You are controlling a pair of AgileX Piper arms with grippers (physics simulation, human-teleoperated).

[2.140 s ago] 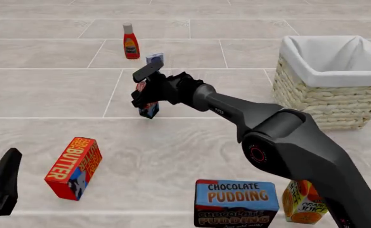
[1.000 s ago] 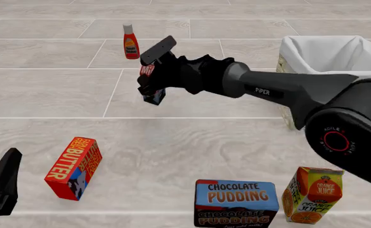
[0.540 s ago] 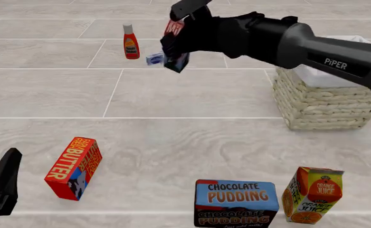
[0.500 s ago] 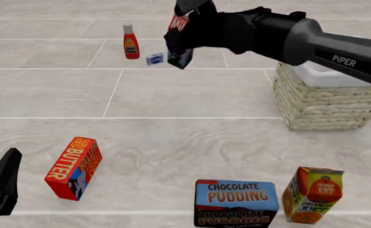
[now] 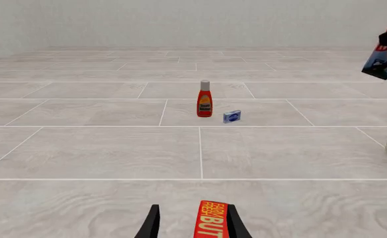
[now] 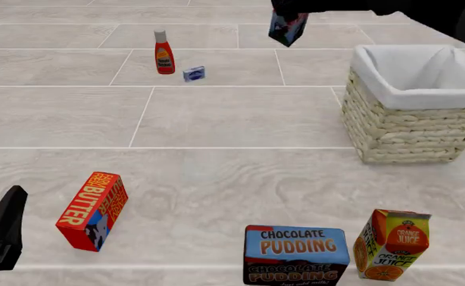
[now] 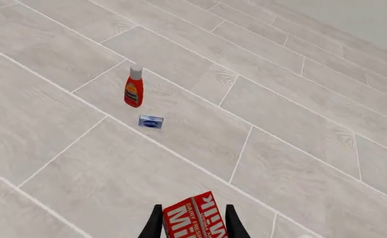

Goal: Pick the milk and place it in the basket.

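Your right gripper (image 7: 192, 223) is clamping the milk (image 6: 287, 27), with one dark finger (image 7: 155, 224) on each side of the red carton. In the front view the carton is hanging tilted at about twelve o'clock, up against the top edge, with only its dark blue lower part showing below the black arm. It is hovering in the air, clear of the tiled table (image 6: 240, 119), and it is sitting at roughly ten o'clock from the basket (image 6: 413, 119), near it but not over the white lining.

Your left gripper (image 5: 192, 224) is resting low at about eight o'clock in the front view. Its fingers are standing apart, holding nothing, and the butter box (image 6: 93, 210) is lying just beyond them.

The ketchup bottle (image 6: 164, 52) is standing upright at about eleven o'clock, with a small blue box (image 6: 193, 74) just beside it. The chocolate pudding box (image 6: 296, 254) and the orange juice carton (image 6: 392, 244) are sitting side by side at about five o'clock, well apart from the basket.
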